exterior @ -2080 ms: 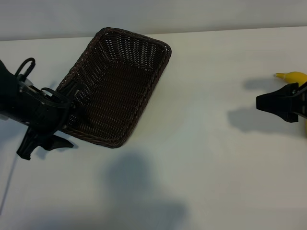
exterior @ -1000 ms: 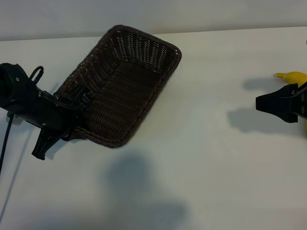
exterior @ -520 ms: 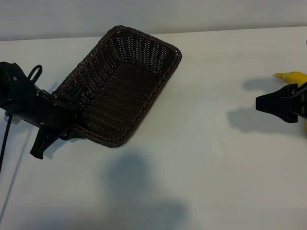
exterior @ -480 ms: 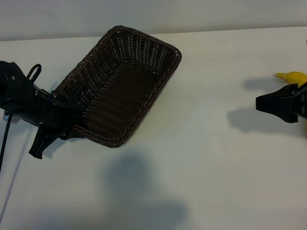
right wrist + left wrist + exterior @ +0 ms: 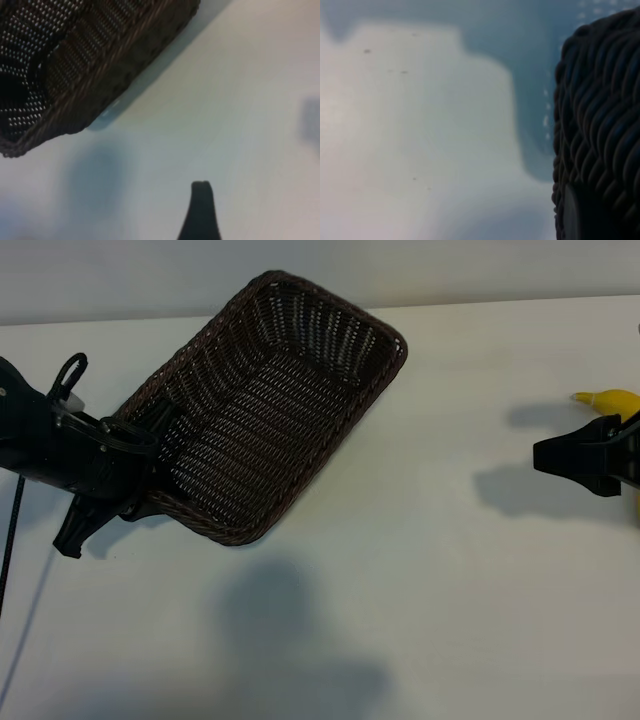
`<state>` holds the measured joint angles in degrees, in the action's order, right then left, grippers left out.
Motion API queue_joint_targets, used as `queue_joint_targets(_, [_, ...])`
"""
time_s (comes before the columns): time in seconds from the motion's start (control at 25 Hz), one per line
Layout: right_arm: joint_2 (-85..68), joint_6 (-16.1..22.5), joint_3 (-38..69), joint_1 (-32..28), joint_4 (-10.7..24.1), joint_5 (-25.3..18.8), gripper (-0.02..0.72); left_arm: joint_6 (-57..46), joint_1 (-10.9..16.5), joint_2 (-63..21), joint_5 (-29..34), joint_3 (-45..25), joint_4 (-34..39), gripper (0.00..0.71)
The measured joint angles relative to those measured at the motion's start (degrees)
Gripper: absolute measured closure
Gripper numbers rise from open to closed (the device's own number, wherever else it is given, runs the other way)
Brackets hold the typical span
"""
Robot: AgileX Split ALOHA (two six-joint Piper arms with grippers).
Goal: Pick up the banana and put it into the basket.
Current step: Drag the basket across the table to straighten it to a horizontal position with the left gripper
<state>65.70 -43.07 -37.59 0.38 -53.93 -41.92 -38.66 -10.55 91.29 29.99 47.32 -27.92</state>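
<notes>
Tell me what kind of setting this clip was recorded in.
Most likely a lab or test bench: a plain white table against a bare wall, with two black robot arms. The left gripper grips the rim of the basket; the right gripper is beside the banana.

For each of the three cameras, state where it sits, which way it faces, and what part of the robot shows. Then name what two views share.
Exterior: above the white table, facing down; both arms show, left hand clamped on the dark brown woven wicker basket, right hand by the yellow banana.
Left wrist: pressed against the basket's weave, table beyond; no clear robot part.
Right wrist: looks across the table at the basket; one dark fingertip shows.
Shared: all show the basket.
</notes>
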Motion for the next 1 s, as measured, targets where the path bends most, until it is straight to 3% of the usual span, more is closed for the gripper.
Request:
queue_joint_targets(0.32, [0.0,0.0,0.0,0.0,0.0,0.0,0.120,8.4,0.6,-0.4,3.4,2.2,-0.1,0.547])
queue_joint_targets(0.6, [0.0,0.0,0.0,0.0,0.0,0.0,0.120,23.5,4.8,0.4,14.6,13.3,0.4,0.547])
queue_joint_targets(1.0, [0.0,0.0,0.0,0.0,0.0,-0.1,0.120,36.1,5.1,12.3,35.1,31.8,5.2,0.547])
